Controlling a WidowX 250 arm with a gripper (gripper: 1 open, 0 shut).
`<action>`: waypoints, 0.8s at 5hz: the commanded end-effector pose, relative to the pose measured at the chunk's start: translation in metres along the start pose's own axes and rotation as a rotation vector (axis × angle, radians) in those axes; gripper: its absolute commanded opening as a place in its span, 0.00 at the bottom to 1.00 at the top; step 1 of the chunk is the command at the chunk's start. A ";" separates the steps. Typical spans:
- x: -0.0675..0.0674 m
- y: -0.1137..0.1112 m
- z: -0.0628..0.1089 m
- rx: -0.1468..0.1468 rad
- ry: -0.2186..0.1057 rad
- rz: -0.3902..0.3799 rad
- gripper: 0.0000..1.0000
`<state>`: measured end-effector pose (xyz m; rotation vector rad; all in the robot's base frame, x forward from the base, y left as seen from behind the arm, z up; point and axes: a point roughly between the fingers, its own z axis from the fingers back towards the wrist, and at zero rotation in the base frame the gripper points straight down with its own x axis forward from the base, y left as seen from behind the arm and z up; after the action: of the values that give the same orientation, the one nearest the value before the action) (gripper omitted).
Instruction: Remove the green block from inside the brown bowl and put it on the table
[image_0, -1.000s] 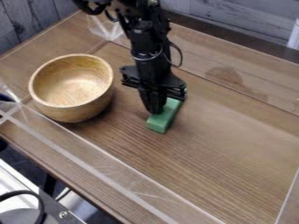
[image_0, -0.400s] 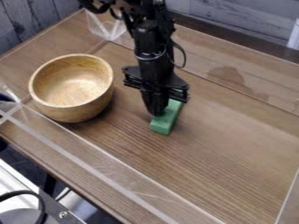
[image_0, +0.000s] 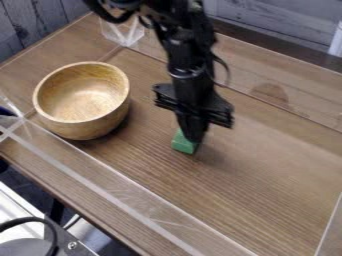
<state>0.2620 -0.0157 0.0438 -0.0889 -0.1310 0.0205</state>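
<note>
The green block (image_0: 185, 144) sticks out from under my gripper (image_0: 191, 132), which points straight down and is shut in front of the block's upper part. The fingers hide the block's top half. It lies on the table (image_0: 254, 190). The brown bowl (image_0: 83, 98) stands to the left with nothing inside it, about a bowl's width from the gripper.
Low clear plastic walls (image_0: 80, 168) edge the tabletop along the front and sides. A clear plastic piece (image_0: 127, 32) lies at the back behind the arm. Bare wood stretches to the right of the gripper and in front of it.
The gripper has shifted right and toward the front edge, away from the bowl. The block still lies flat under the fingers, and less of it shows.
</note>
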 end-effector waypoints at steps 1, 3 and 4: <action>0.007 0.011 0.011 0.004 -0.065 -0.002 0.00; 0.006 0.009 0.004 -0.011 -0.040 -0.023 0.00; 0.008 0.008 0.002 -0.023 -0.014 -0.029 0.00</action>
<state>0.2589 -0.0091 0.0358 -0.1114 -0.0989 -0.0139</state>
